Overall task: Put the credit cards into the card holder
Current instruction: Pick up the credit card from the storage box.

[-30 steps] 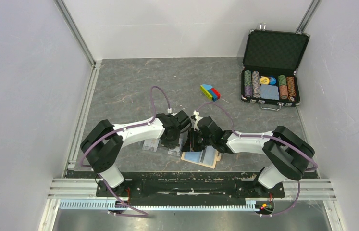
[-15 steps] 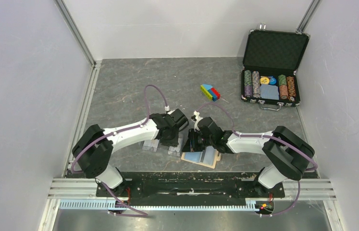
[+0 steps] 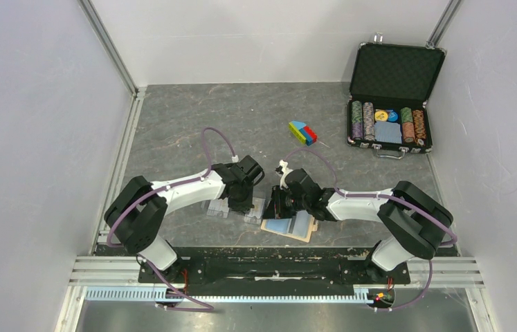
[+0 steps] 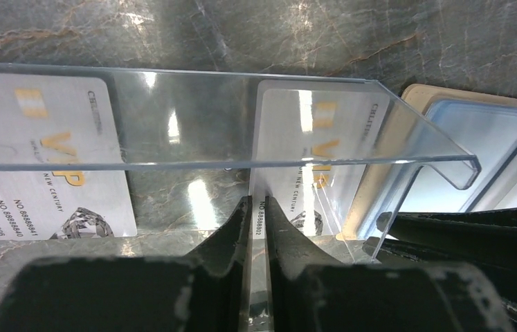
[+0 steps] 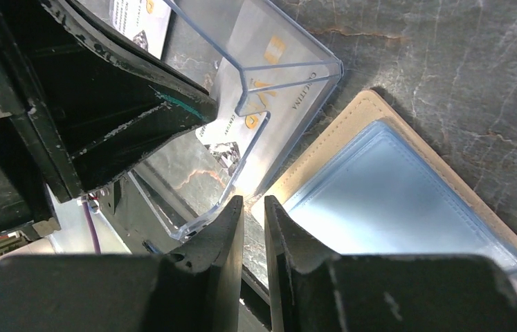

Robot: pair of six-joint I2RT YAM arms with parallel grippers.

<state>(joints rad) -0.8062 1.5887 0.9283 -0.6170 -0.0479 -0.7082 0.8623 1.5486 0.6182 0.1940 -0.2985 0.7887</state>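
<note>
Crowding the clear stand (image 4: pixel 193 117) where it edges the card holder (image 4: pixel 463 131), both jaws nearly meet, grip unclear.

Your counter (image 4: pixel 380 34) looks like grey veined stone, smooth with a dull sheen. The stand (image 4: pixel 193 117) on it is clear hard plastic, glossy and catching glare. The cards (image 4: pixel 41 173) are pale glossy plastic with gold print. The card holder (image 5: pixel 342 138) has a tan, matt, leather-like skin; its pockets (image 5: pixel 407 200) are smooth, bluish, see-through plastic. Your left claw (image 4: pixel 257 214) and right claw (image 5: pixel 252 207) are black matt plastic, scuffed pale along the edges.
</note>
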